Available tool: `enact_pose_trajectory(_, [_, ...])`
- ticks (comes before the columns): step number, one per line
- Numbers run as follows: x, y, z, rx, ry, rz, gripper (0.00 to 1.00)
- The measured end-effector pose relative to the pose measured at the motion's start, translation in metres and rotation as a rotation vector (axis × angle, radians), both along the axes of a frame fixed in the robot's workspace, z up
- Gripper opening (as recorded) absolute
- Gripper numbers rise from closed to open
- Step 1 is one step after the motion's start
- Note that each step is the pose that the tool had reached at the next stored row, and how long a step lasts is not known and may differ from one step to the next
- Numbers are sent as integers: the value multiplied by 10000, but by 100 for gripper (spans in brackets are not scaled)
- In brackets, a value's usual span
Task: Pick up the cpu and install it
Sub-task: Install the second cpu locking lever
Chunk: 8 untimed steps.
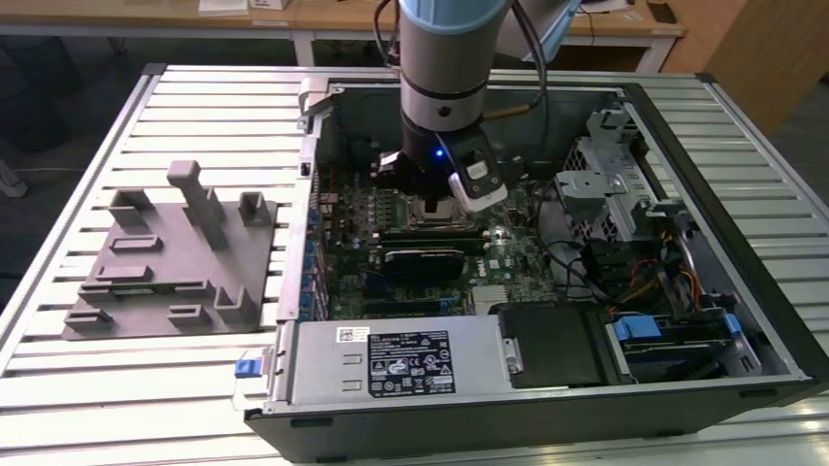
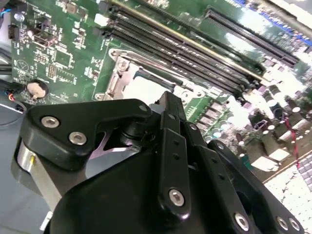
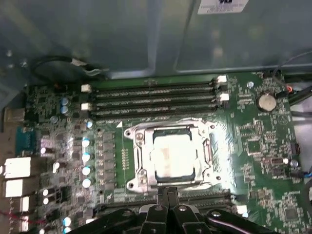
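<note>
Placement looks done, as we read it: the cpu (image 3: 174,158) lies flat inside the socket frame (image 3: 141,161) on the motherboard (image 3: 258,146), its pale silver-white top square to the frame's edges in the first wrist view. In the second wrist view the same pale square (image 2: 146,88) sits in the socket just beyond the gripper (image 2: 168,105). The gripper's 2 black fingers (image 3: 167,194) meet at the tips beside the frame, closed on nothing we can see, near the chip but not touching it. In the exterior view the gripper (image 1: 434,199) hangs low inside the open computer case (image 1: 725,320), over the board.

We judge the install step to be at its tail end. Any further move calls for care around the thin frame and the memory slots (image 3: 156,95) running alongside it.

Materials contrast sharply: matte metal chip, shiny stamped steel frame, green board crowded with small components, hard black bolted fingers. Outside the case, a grey plastic fixture (image 1: 169,262) with blocky uprights rests on the ribbed aluminium table (image 1: 78,175).
</note>
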State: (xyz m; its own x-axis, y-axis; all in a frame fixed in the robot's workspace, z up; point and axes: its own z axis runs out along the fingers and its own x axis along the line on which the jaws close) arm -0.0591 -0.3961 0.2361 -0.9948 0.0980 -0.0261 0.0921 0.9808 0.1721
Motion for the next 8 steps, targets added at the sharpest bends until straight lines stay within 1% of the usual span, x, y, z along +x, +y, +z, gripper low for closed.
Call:
enact_pose_trajectory(1, [27, 30, -4, -62, 0, 0, 11])
enact_pose_trajectory(2, [44, 44, -6, -92, 0, -1, 11])
enact_pose_trajectory(6, [118, 114, -17, -174, -1, -1, 11])
enact_pose_trajectory(8, [145, 171, -24, -214, 0, -2, 11])
